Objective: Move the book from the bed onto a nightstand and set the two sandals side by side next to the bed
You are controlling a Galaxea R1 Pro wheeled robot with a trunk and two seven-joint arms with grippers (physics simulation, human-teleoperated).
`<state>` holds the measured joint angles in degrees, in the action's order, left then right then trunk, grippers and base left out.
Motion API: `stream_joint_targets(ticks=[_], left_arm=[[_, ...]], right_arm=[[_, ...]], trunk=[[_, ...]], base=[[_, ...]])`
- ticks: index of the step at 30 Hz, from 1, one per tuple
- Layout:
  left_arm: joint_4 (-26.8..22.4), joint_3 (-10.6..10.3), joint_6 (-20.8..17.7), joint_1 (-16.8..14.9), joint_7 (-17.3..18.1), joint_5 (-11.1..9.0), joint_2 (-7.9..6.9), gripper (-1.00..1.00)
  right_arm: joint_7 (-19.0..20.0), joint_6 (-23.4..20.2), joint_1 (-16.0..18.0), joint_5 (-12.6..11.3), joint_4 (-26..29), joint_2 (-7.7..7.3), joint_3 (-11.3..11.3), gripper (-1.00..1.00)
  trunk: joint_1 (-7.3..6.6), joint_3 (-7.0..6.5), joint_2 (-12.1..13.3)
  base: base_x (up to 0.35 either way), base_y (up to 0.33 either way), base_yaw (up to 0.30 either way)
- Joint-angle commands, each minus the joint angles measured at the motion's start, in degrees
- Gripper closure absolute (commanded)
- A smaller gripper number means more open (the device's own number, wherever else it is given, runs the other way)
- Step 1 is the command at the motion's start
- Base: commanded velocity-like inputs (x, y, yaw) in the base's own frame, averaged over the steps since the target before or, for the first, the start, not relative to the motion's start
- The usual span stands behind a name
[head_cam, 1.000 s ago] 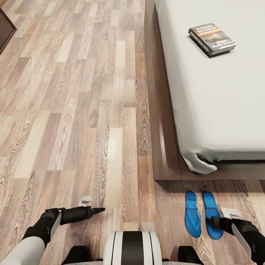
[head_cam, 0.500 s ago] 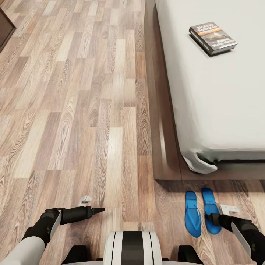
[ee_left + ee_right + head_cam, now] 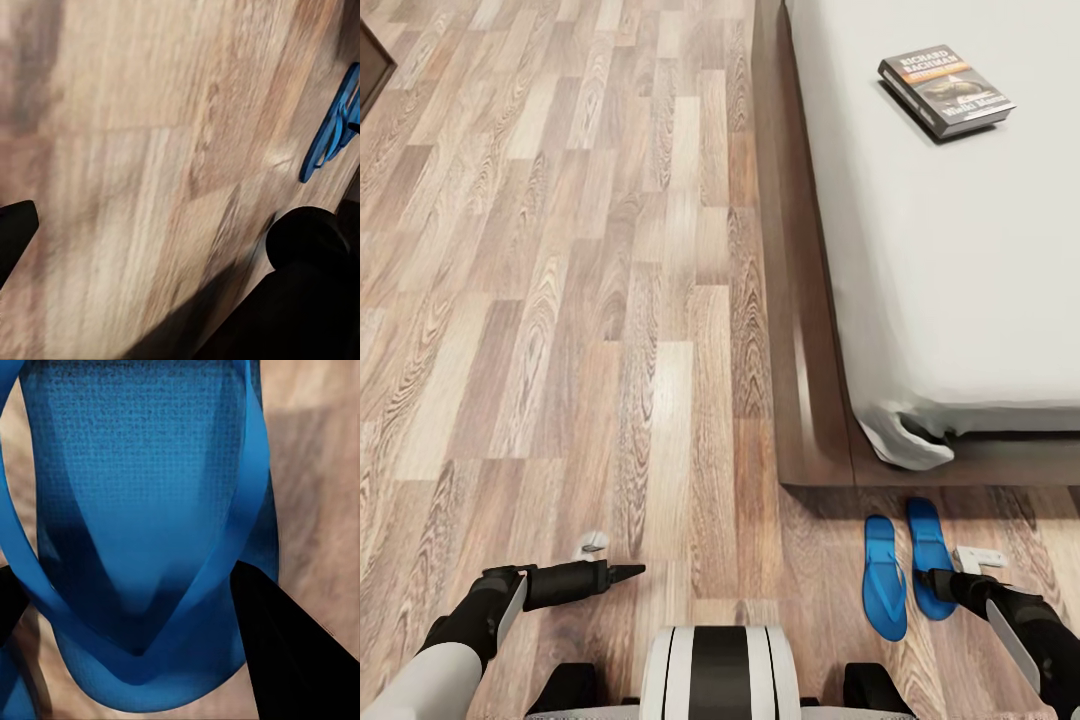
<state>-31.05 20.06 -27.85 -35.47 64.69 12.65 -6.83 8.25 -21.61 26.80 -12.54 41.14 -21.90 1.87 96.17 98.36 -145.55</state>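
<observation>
I was working the sandal step. Both sandals lay on the floor (image 3: 560, 300) at the near right, just off the foot corner of the bed (image 3: 805, 300), roughly parallel and close together. The left sandal (image 3: 884, 578) sat slightly nearer to me than the right sandal (image 3: 928, 560), so the pair was not quite even.

The right gripper (image 3: 938, 583) was at the near end of the right sandal. In the right wrist view the sandal (image 3: 142, 510) lay between the two dark fingers (image 3: 277, 645), which stood spread at either side of it; I could not tell whether they were closed on it.

The left gripper (image 3: 630, 572) hung over bare floor at the near left, apart from everything. Its fingers looked spread wide apart with nothing between them. The left wrist view caught the sandals (image 3: 330, 127) at the edge.

My judgement: the pair was close to placed. Next move would be a small nudge to line up the two sandals, then letting go and lifting clear without dragging either one.

The book (image 3: 946, 90) was on the mattress at the far right, untouched, so that step remained. The cover read "RICHARD BACHMAN" in white above an orange band; the lower lettering was too small to read.

A small white object (image 3: 980, 558) lay on the floor just right of the sandals.
</observation>
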Motion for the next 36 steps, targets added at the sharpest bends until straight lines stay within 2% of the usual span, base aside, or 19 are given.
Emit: stream_joint_targets(ticks=[1,7,19,25,36], left_arm=[[-0.08,0.42,-0.54,-0.04,0.44,0.53,0.06,-1.00],[-0.06,0.42,-0.54,-0.04,0.44,0.53,0.06,-1.00],[-0.06,0.50,-0.54,-0.04,0.52,0.53,0.06,-1.00],[-0.06,0.43,-0.54,-0.04,0.52,0.54,0.06,-1.00],[-0.06,0.42,-0.54,-0.04,0.44,0.53,0.06,-1.00]], right_arm=[[0.10,-0.37,0.01,-0.29,0.06,0.01,0.15,1.00],[0.08,-0.37,0.01,-0.29,0.07,0.01,0.15,1.00],[0.10,-0.37,0.01,-0.29,0.08,0.01,0.15,1.00],[0.10,-0.37,0.01,-0.29,0.08,0.01,0.15,1.00],[0.10,-0.37,0.01,-0.29,0.08,0.01,0.15,1.00]], trunk=[[0.01,0.26,-0.03],[0.17,1.59,-0.11],[0.17,1.59,-0.11],[0.17,1.59,-0.11],[0.17,1.59,-0.11]], base=[[0.000,0.000,0.000],[0.000,0.000,0.000],[-0.001,0.000,0.000],[-0.177,0.000,0.000],[-0.016,0.000,0.000]])
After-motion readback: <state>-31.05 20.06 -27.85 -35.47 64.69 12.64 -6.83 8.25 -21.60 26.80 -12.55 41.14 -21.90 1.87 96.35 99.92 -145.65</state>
